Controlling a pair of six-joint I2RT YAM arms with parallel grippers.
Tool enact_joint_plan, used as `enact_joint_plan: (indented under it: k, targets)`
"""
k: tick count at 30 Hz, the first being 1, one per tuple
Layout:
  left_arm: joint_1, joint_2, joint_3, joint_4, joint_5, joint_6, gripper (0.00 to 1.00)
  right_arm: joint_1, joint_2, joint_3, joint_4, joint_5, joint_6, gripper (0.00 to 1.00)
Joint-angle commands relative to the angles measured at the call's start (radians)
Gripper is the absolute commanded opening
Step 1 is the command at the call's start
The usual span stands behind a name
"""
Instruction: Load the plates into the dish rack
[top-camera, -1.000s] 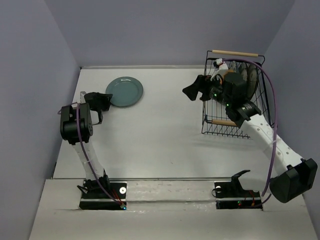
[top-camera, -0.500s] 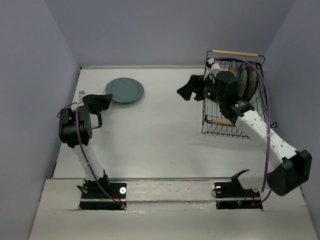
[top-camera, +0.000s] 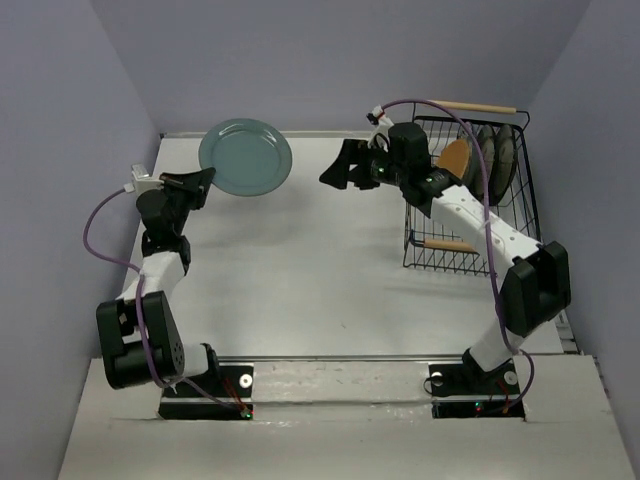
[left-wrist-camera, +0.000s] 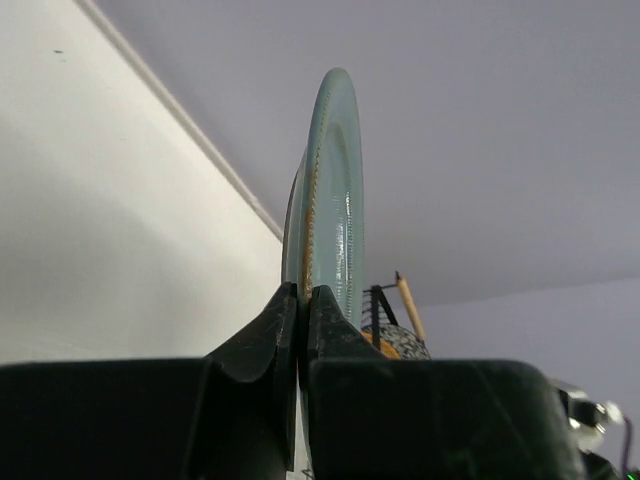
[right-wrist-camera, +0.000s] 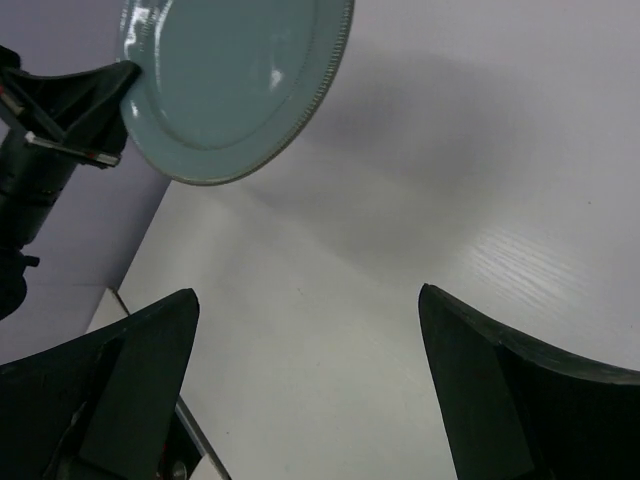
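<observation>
My left gripper (top-camera: 203, 178) is shut on the rim of the teal plate (top-camera: 246, 158) and holds it lifted off the table at the back left. The left wrist view shows the plate edge-on (left-wrist-camera: 335, 190) between my shut fingers. My right gripper (top-camera: 338, 168) is open and empty, held over the table left of the black wire dish rack (top-camera: 512, 195). The right wrist view shows the teal plate (right-wrist-camera: 235, 75) ahead of it, held by the left gripper. An orange-tan plate (top-camera: 455, 158) and striped-rim plates (top-camera: 497, 150) stand in the rack.
The rack's wooden rod handles lie at its far (top-camera: 472, 106) and near (top-camera: 447, 245) ends. Greyish lavender walls close the table at the back and left. The arm bases sit at the near edge.
The left gripper has taken the teal plate by its rim and lifted it off the table. The right gripper has moved left toward the plate.
</observation>
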Motion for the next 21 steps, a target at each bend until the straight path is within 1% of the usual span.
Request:
enact_joint_plan:
  k: [1,3,6,11,15,21]
  targets:
    - [0.0,-0.145,-0.019,0.125,0.132,-0.064,0.06,0.008,-0.001,0.091,0.03,-0.072,0.046,0.98]
    - [-0.005,-0.185,-0.027,0.122,0.169,-0.061,0.06,0.008,0.018,0.116,0.031,-0.112,0.053,0.98]
    - [-0.041,-0.222,-0.024,0.128,0.178,-0.058,0.06,0.008,0.054,0.133,0.042,-0.163,0.078,0.99]
    - [-0.103,-0.271,-0.015,0.131,0.22,-0.076,0.06,0.008,0.062,0.12,0.06,-0.126,0.091,0.99]
    - [-0.181,-0.321,-0.01,0.13,0.238,-0.081,0.06,0.008,0.09,0.136,0.06,-0.126,0.1,1.0]
    - [-0.187,-0.375,-0.002,0.136,0.267,-0.085,0.06,0.008,0.067,0.077,0.089,-0.135,0.106,0.99]
